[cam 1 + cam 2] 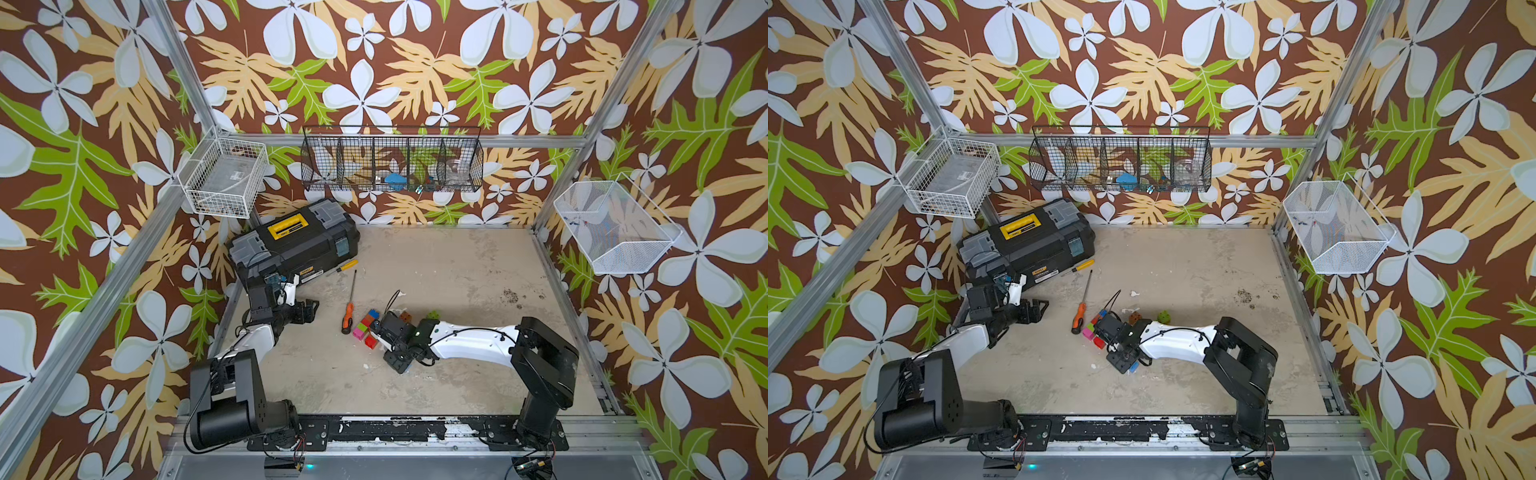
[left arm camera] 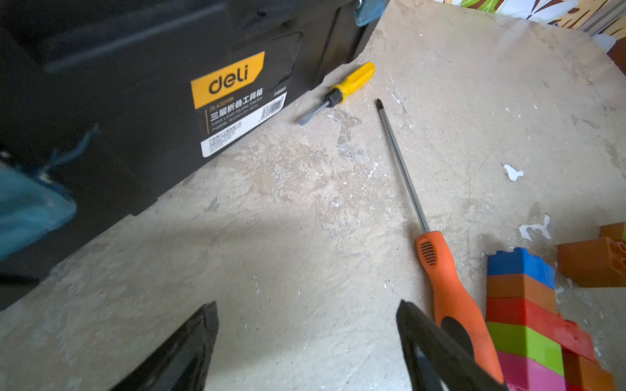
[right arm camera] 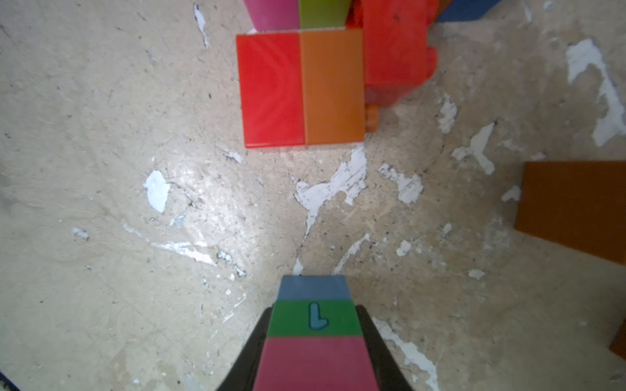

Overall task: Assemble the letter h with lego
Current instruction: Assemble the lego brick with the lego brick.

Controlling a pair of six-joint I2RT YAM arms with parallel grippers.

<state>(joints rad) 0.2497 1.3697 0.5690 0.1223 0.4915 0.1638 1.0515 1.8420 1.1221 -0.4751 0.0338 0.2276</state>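
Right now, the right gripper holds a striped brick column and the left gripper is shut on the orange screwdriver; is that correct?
Not quite: the left gripper is open and empty; the orange screwdriver lies on the table, as the left wrist view shows. The rest holds.

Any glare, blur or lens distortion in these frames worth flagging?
Left wrist view: toolbox label and orange screwdriver sharp; a teal blob at the frame edge is out of focus. Right wrist view: glare patch on the table, pink-green-blue stack slightly soft, fisheye stretch. Both top views: even light, mild softness, no harsh shadows.
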